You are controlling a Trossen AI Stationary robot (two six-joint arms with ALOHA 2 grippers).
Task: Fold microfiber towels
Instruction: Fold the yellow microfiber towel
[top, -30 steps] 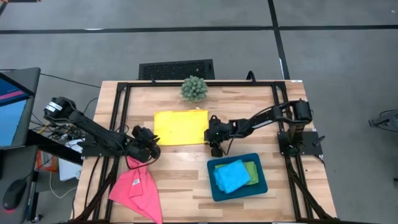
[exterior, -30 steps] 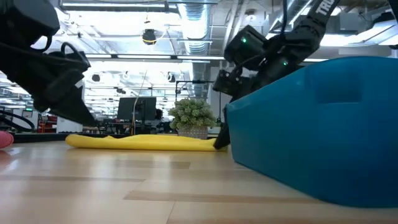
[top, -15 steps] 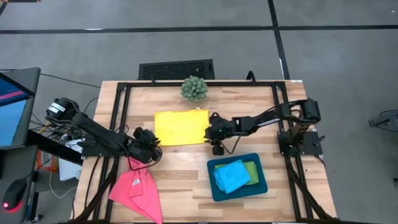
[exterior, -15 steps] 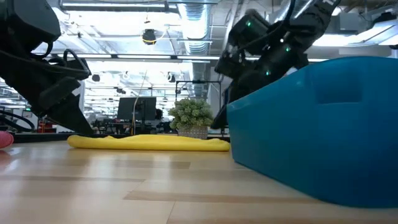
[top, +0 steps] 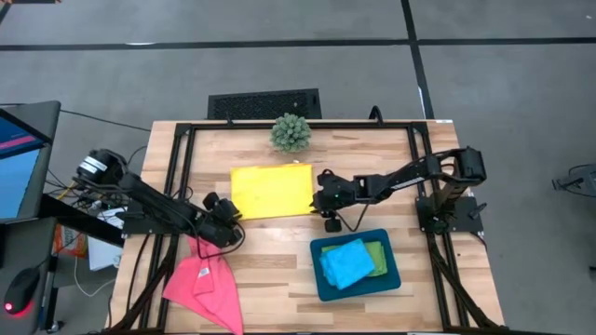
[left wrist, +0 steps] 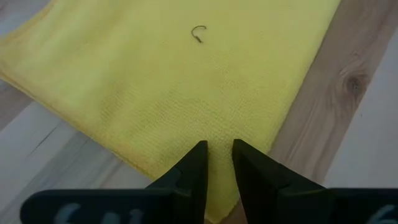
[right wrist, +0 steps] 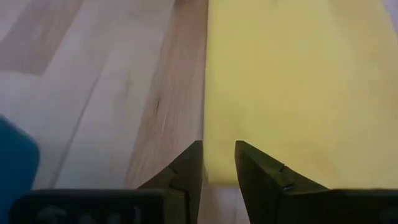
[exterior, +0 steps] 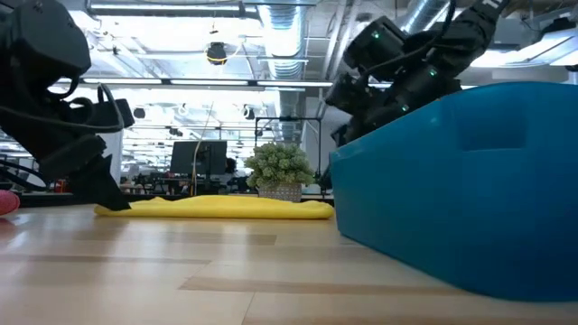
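Wooden table (top: 279, 251): left gripper (left wrist: 217, 163) and right gripper (right wrist: 219, 160), jaws slightly apart, flank the yellow towel's (top: 271, 190) corners, holding nothing.

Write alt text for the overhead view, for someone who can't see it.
Two robot arms reach toward a yellow towel on a wooden table, the left gripper and right gripper at its near corners. A pink towel lies near the left.

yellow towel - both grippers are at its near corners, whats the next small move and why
Probably open the left gripper, then close it on the near-left corner. The yellow towel lies flat, the left gripper has its near-left corner between narrowly parted fingers, and the right gripper straddles the near-right corner. Whether either pinch is firm I cannot tell.
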